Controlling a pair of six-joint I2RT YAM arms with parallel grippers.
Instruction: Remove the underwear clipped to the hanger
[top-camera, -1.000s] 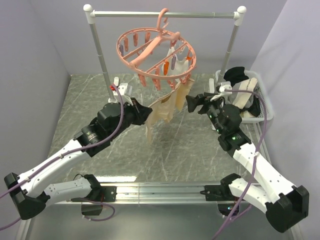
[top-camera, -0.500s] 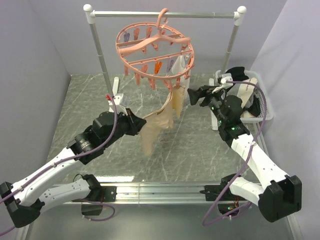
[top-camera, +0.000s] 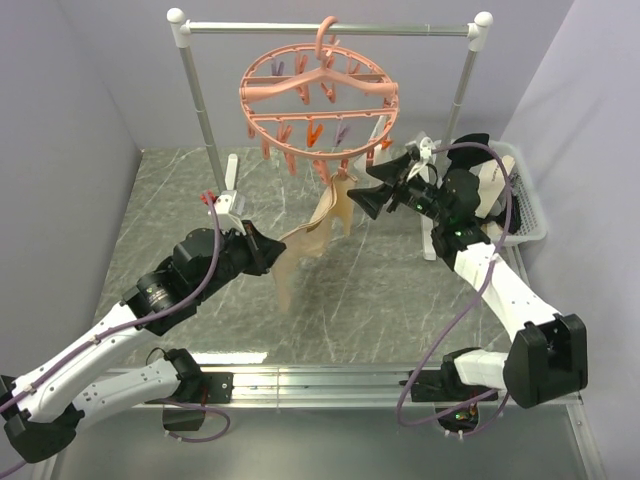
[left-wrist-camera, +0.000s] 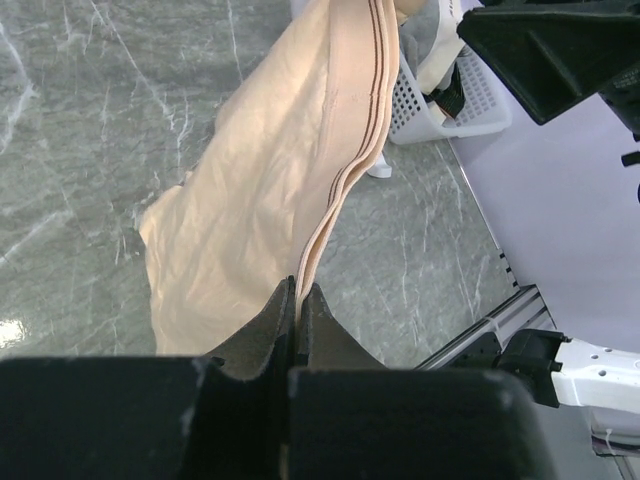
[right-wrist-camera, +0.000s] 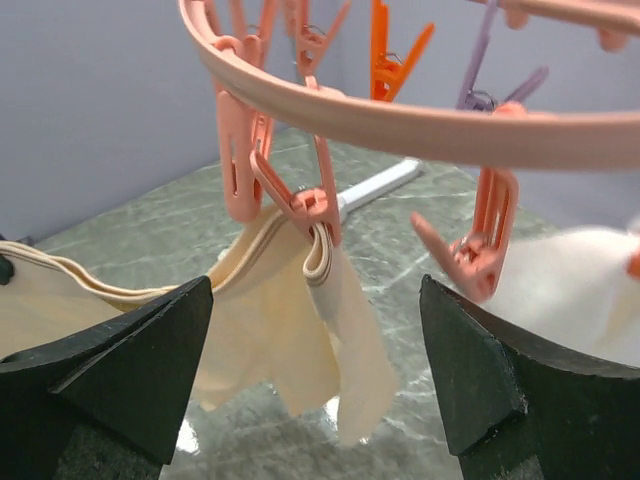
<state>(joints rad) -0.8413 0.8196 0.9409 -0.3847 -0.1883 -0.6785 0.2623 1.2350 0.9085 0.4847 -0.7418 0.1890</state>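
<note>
The salmon-pink ring hanger (top-camera: 318, 104) hangs by its hook from the silver rail. One cream-beige underwear (top-camera: 310, 235) hangs from a pink clip (right-wrist-camera: 300, 195) at the ring's near side and stretches down left. My left gripper (top-camera: 268, 252) is shut on its waistband; the left wrist view shows the band (left-wrist-camera: 335, 190) pinched between the fingertips (left-wrist-camera: 298, 292). My right gripper (top-camera: 368, 192) is open just right of that clip, the held fold (right-wrist-camera: 330, 262) lying ahead of its fingertips. A white garment (right-wrist-camera: 560, 290) shows at the right.
A white basket (top-camera: 520, 205) with removed garments stands at the right wall. The silver rail posts (top-camera: 200, 105) stand behind. Several empty pink, orange and purple clips (right-wrist-camera: 390, 55) dangle from the ring.
The ring has swung level and turned. My left gripper has drawn back toward the near left, pulling the underwear taut. My right gripper has risen and moved left up to the clip.
</note>
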